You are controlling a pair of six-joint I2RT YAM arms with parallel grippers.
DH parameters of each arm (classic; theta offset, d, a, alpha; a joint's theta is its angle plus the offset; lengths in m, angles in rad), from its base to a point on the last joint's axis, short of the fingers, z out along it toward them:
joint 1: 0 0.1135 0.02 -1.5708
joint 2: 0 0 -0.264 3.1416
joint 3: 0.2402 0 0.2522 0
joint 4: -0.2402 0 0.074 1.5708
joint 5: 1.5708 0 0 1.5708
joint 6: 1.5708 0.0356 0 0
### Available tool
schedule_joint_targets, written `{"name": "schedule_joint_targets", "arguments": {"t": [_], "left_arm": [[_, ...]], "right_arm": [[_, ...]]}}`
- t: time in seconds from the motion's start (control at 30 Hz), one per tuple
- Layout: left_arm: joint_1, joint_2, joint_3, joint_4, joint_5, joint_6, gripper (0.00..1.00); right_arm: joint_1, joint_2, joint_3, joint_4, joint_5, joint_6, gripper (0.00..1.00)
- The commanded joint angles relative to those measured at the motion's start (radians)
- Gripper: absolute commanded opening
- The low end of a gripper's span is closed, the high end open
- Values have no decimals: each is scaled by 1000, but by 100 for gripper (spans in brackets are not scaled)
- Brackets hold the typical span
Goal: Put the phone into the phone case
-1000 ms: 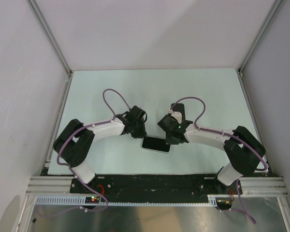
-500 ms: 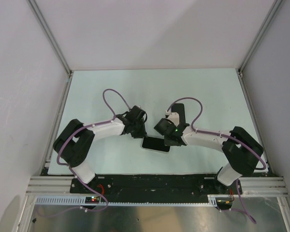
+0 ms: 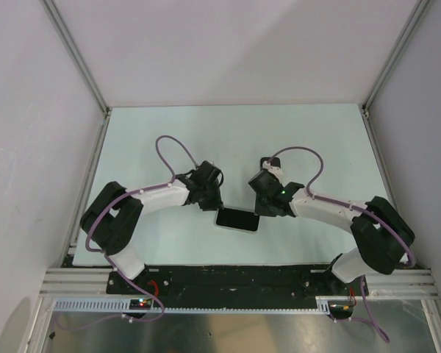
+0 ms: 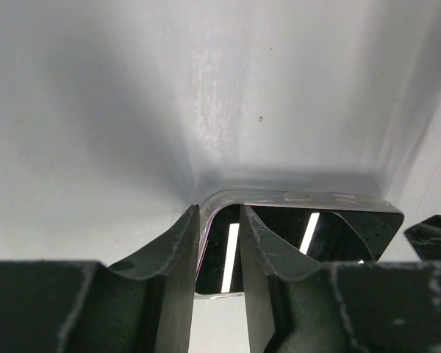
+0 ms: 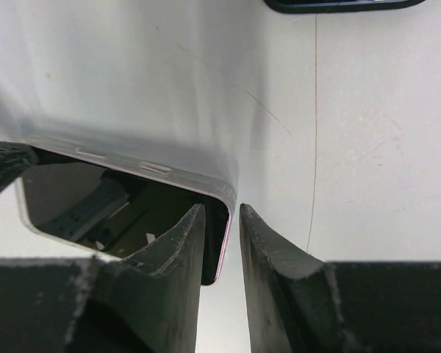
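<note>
Phone [image 3: 237, 219] lies flat and screen up on the counter [image 3: 228, 132] between the arms, its long axis running left to right, with the case [image 4: 301, 197] rim showing around its edge. Left jaws, narrowly parted, straddle its left end; whether they clamp it I cannot tell. Right jaws stand slightly parted, unclenched, astride its right corner.

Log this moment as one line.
phone flat on table, phone case rim around it | left gripper narrowly open over one corner | right gripper narrowly open over opposite end
</note>
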Motion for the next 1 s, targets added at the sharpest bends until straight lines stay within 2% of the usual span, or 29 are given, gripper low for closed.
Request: {"name": "schedule_joint_targets", "arguments": {"t": [0.0,0.13,0.3,0.97], "left_arm": [[8,-66,-15,-23,10,9,34],[13,-129,-33,-23,13,23,42],[14,-169,-87,-22,23,16,43],[-10,-129,-105,30,77,30,34]], "right_arm": [[-12,-102,0,-10,-28,-11,31],[1,-151,-39,-19,-33,24,29],[31,-188,-88,-9,-55,64,26],[85,-150,-150,43,-71,123,24]]}}
